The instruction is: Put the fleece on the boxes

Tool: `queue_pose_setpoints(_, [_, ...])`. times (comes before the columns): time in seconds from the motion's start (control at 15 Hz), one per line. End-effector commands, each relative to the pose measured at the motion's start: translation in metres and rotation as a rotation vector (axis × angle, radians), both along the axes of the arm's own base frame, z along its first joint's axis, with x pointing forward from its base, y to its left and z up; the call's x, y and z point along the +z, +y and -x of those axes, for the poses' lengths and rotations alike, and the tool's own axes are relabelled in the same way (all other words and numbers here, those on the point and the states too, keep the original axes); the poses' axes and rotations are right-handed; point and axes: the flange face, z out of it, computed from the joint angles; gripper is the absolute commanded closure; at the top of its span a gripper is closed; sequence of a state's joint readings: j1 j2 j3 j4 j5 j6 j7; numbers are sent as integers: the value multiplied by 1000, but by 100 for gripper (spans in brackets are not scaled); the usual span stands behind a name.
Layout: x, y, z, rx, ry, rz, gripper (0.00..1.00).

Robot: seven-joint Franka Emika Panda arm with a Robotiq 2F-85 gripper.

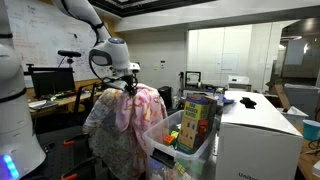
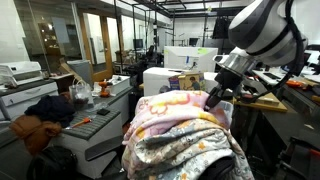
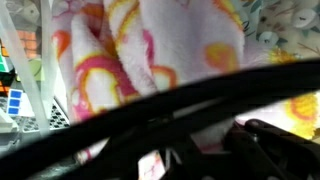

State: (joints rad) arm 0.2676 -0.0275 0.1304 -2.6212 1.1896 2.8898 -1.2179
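The gripper (image 2: pixel 212 98) is sunk into the top of the fleece (image 1: pixel 125 125), its jaws buried in pink folds, so whether they pinch cannot be told. The fleece drapes over a chair, just beside the boxes (image 1: pixel 196 115) standing in a clear tub (image 1: pixel 160 138).
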Motion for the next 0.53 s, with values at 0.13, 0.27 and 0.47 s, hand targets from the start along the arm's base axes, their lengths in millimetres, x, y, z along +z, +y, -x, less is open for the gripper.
queue_pose_setpoints(0.13, [34,2,-23,-80,69,7,96])
queue_pose_setpoints(0.27, [51,1,-28,-98,85,8,96])
queue_pose_setpoints(0.47, [96,-8,-41,-153,86,4,96])
